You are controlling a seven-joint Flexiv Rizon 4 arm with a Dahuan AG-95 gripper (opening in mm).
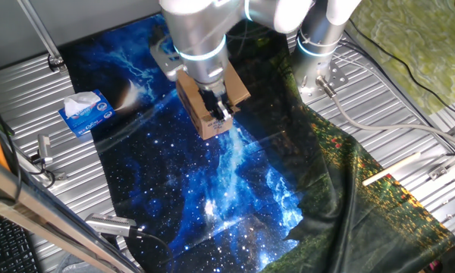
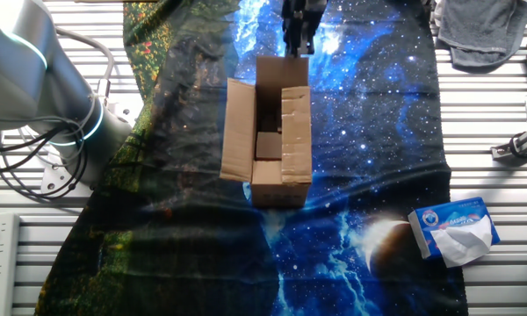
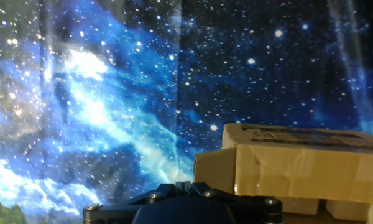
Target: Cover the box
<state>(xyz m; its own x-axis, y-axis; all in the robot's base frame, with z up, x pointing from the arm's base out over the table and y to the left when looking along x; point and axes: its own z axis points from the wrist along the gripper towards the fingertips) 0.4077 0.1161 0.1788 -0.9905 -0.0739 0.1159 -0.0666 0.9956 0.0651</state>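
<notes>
Box [image 2: 268, 140] label print unreadable

Light: even and bright from overhead, with soft shadows.
Glare: sheen on the glossy blue galaxy-print cloth [image 2: 369, 114].
Focus: fixed views sharp; hand view slightly soft.

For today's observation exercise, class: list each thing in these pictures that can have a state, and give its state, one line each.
box: upright on the cloth, top still open, flaps not folded shut.
gripper: at the box's end by the label; shut.
tissue box: lying at the cloth's edge, a white tissue sticking out.
cloth: spread over the table, wrinkled.
</notes>
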